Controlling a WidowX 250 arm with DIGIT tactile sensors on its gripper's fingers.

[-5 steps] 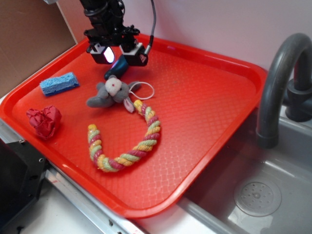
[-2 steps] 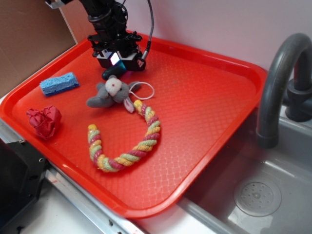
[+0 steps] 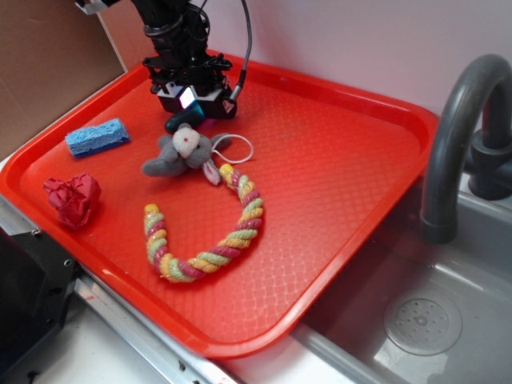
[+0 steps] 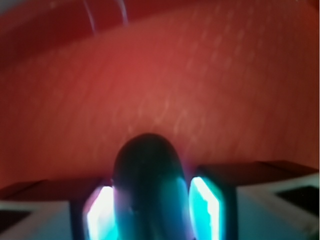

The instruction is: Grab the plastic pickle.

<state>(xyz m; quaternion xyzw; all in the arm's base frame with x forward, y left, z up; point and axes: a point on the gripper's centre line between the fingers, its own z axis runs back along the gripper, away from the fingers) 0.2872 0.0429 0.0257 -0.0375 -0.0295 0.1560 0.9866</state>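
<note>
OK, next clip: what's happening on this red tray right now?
A robot arm is picking up the plastic pickle at the back left of the red tray. The gripper is down over it, and the wrist view shows the pickle sitting between the two fingers, which look closed against its sides. It does not look lifted yet. The grey plush mouse, rope toy, blue sponge and crumpled red piece lie untouched nearby.
</note>
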